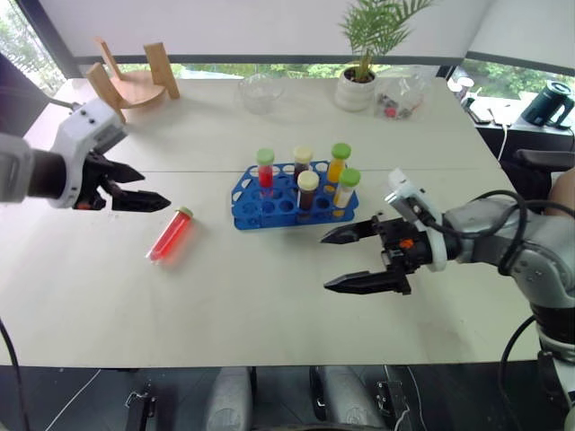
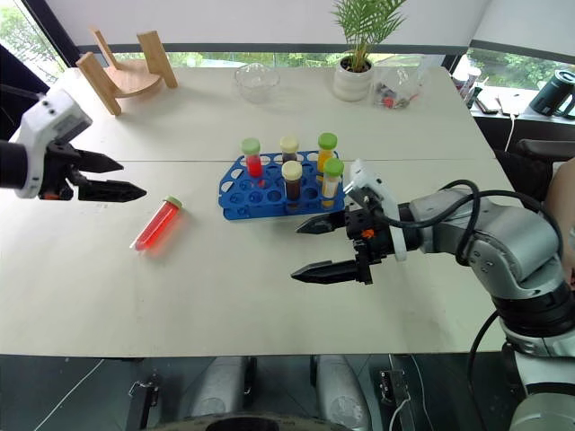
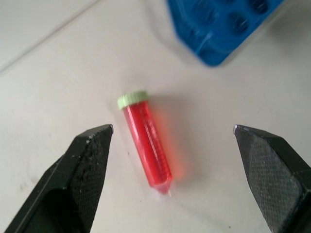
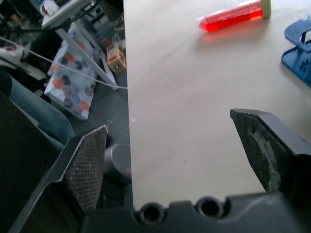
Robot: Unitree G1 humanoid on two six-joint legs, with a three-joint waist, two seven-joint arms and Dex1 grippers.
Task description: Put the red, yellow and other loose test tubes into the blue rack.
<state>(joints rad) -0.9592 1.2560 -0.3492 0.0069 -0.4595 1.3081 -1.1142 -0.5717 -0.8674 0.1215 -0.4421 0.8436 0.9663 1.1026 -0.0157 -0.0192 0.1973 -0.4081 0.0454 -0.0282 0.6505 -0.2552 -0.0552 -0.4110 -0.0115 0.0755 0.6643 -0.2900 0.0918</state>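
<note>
Leftmost, the left gripper (image 1: 135, 187) is seen hovering above the tabletop (image 1: 269, 296) near its left edge, its two black fingers (image 3: 87, 165) spread wide apart with nothing between them. Just to its right, apart from the fingertips, the red test tube (image 1: 170, 235) is found lying flat on the tabletop, between the gripper and the blue rack (image 1: 260, 208). Its long axis is set on a diagonal: the green cap is turned toward the far edge and the rack, and the tapered tip toward the near left corner. In the left wrist view the tube is framed between the parted fingers, touched by neither.

Near the middle of the tabletop the rack is placed, with five capped tubes stood upright in it: a red one with a green cap (image 1: 265, 169), a dark one with a cream cap (image 1: 303, 162), an orange one with a green cap (image 1: 338, 162), a dark one with a cream cap (image 1: 307, 190) and a pale one with a green cap (image 1: 347, 189). Several holes on the rack's left side are left unfilled.

To the right of the rack, the right gripper (image 1: 350, 259) is held above the tabletop toward its near edge, pointed leftward, its jaws set wide apart and empty.

Along the far edge a wooden stand (image 1: 133, 79), a clear glass bowl (image 1: 260, 92) and a potted plant (image 1: 359, 54) are seen.
</note>
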